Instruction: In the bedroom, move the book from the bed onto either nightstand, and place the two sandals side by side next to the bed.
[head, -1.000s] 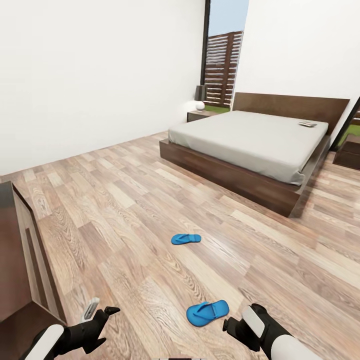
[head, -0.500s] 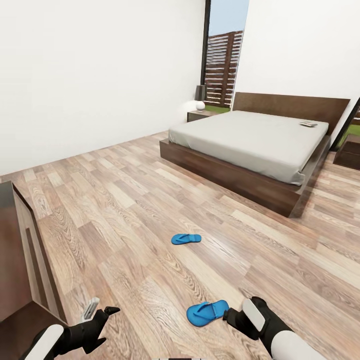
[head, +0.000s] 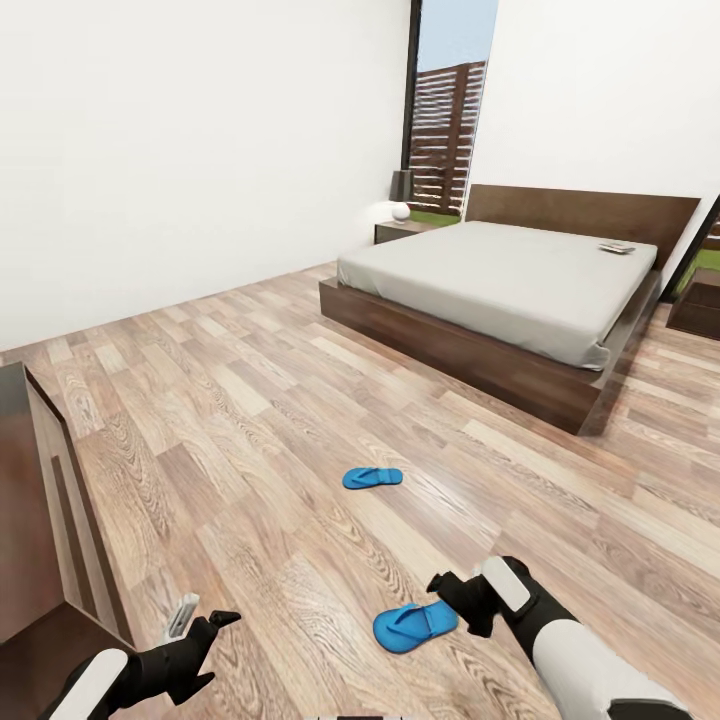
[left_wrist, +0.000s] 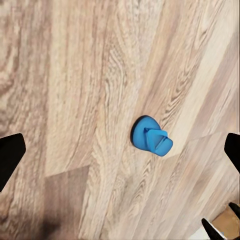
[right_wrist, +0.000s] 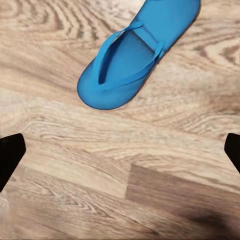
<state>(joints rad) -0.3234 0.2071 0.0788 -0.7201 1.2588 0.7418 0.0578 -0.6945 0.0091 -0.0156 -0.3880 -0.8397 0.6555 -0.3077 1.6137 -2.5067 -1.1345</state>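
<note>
Sandals first: the nearer flat bright blue flip-flop (head: 415, 625) lies on the light brown wood-plank floor (head: 250, 420) at about 6 o'clock in the head view, and its twin, the farther blue flip-flop (head: 372, 477), lies toward 12 o'clock from it, well apart and well short of the low dark-brown platform bed (head: 500, 320) with its light-grey mattress. The small thin book (head: 616, 247) rests on the far corner of that mattress, near the headboard, at roughly 2 o'clock; a glossy dark-brown nightstand (head: 697, 300) stands just beside that side of the bed, and another (head: 400, 230) sits at its far left corner under a small white lamp. The right gripper (head: 450, 590) hangs just beside the heel end of the nearer flip-flop; in the right wrist view its black fingers (right_wrist: 11, 152) stand wide apart with nothing between them, the flip-flop (right_wrist: 135, 55) lying ahead of the gap. The left gripper (head: 205, 632) hovers low at 7 o'clock, its fingers (left_wrist: 10, 155) likewise spread wide and empty. My judgement is that the sandal step is in hand, at the approach before a grasp. The next move calls for bringing the right fingers over the thin sole or strap, lowering close to the floor, and closing without pushing it away.
</note>
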